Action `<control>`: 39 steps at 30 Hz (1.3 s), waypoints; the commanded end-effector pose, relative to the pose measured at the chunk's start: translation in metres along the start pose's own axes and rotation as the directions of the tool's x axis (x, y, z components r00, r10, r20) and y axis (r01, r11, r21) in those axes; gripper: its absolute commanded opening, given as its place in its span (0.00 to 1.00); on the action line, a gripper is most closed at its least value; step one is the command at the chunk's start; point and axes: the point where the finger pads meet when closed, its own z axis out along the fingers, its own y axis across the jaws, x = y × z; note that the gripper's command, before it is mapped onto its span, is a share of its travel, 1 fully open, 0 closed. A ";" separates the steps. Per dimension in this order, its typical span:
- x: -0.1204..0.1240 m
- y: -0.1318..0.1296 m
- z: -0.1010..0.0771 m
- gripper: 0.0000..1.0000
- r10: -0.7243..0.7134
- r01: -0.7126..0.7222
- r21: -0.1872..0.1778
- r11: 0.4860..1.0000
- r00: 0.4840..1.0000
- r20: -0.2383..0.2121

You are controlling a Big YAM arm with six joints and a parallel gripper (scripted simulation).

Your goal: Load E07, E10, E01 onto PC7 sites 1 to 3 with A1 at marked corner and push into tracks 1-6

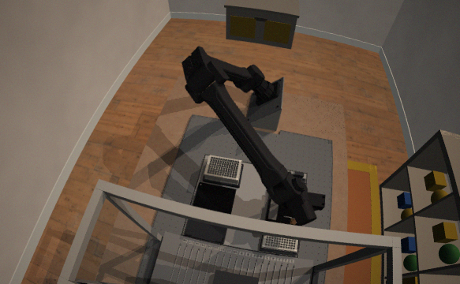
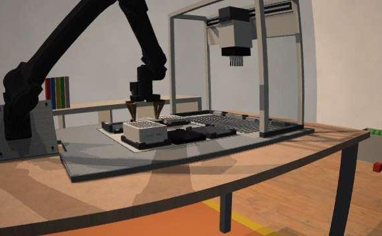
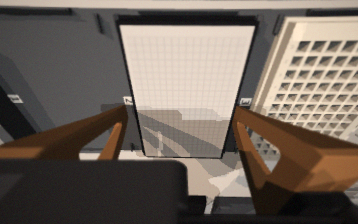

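Brown fingers of the end effector (image 3: 180, 131) stand spread wide and hold nothing, one on each long side of the 384-well plate E10 (image 3: 187, 75). From the wrist, E10 is a pale, finely gridded plate lying flat in a dark frame below, with the fingertips clear of its edges. Just to its right is a cream plate with larger square wells (image 3: 325, 75).

From outside, the end effector (image 2: 145, 109) hangs above the row of nests on the far side of the grey deck on the counter (image 2: 210, 177). The deep-well block E07 (image 2: 145, 131) sits on the near end of carrier PC7 (image 2: 210, 132), whose other two sites are dark. From above, E07 (image 1: 222, 169) is left of the arm, and a 96-well plate (image 1: 279, 243) lies by the rails (image 1: 230, 262).
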 end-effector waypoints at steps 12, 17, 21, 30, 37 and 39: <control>-0.006 -0.023 -0.083 0.96 0.035 -0.037 0.078 0.996 0.999 0.035; -0.006 -0.022 -0.100 0.96 0.035 -0.038 0.078 0.996 0.999 0.037; -0.006 -0.022 -0.110 0.96 0.035 -0.038 0.078 0.996 0.999 0.038; 0.024 -0.004 -0.081 1.00 0.001 -0.002 0.039 0.999 1.000 0.018; 0.066 0.017 -0.081 1.00 0.001 -0.001 0.038 0.999 1.000 0.016; 0.078 0.023 -0.081 1.00 0.000 -0.001 0.037 0.999 1.000 0.016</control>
